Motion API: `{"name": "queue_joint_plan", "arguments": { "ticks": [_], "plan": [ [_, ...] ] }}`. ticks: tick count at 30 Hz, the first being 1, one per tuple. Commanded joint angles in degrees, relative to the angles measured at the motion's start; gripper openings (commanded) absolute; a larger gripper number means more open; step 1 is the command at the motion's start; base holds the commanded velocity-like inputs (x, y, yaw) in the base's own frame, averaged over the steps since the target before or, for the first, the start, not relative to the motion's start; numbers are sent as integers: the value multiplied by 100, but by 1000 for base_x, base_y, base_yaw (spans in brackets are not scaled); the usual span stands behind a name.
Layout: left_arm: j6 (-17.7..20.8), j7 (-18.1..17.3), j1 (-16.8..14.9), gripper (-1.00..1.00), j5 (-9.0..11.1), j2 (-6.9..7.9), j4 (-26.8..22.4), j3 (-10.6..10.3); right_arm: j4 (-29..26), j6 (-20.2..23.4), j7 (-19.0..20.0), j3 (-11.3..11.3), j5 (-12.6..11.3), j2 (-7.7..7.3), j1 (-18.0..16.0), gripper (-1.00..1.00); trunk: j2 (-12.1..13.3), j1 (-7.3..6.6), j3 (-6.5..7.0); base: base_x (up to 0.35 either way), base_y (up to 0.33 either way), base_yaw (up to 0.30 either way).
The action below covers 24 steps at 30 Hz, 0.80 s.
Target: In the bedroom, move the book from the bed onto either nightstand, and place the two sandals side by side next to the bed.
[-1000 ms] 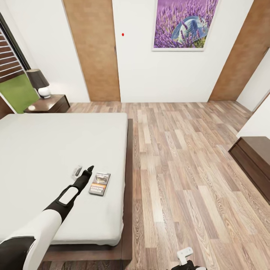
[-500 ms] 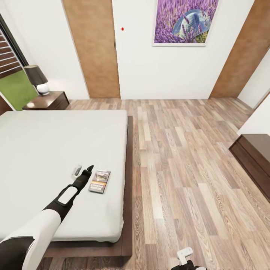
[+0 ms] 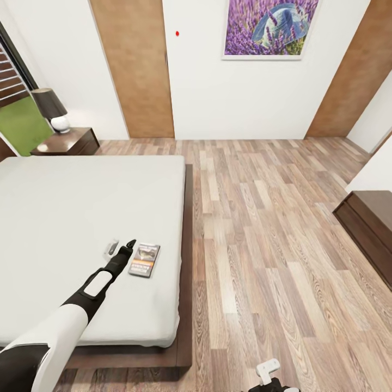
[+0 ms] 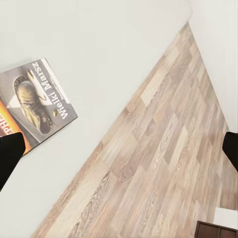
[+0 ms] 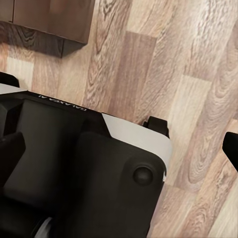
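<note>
In the head view, the left gripper (image 3: 121, 247) is hovering over the bed (image 3: 65, 228), fingers spread, just beside the book (image 3: 144, 259) lying near the mattress edge; a nightstand (image 3: 68, 141) is sitting past the far corner. In the left wrist view, the book (image 4: 34, 101) is lying off to one side of the parted fingertips (image 4: 10, 153). In the right wrist view, the right gripper's fingertips (image 5: 230, 146) are standing wide apart over the robot base (image 5: 84, 168).

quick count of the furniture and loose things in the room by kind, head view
bed: 1
nightstand: 1
lamp: 1
book: 1
framed picture: 1
dark cabinet: 1
brown doors: 2
Total: 8
</note>
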Motion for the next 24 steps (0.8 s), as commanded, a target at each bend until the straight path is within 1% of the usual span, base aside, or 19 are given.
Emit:
{"name": "queue_joint_plan", "arguments": {
  "ticks": [1, 13, 18, 24],
  "plan": [
    [19, -41, -4, 100, 49, 1, 3, 3, -12, 33, -7, 34, -59, -7, -3, 100, -10, 3, -18, 0, 0, 0],
    [15, -190, -4, 100, 63, 2, -133, 21, -12, 33, -5, 44, -59, -5, -3, 100, -10, 3, -131, 0, 0, 0],
    [17, -201, -4, 100, 65, 5, -173, 27, -12, 33, -6, 45, -59, -5, -3, 100, -10, 3, -177, 0, 0, 0],
    [18, -204, -4, 100, 66, 6, -334, 30, -12, 33, -7, 45, -59, -5, -3, 100, -10, 3, -234, 0, 0, 0]
  ]
}}
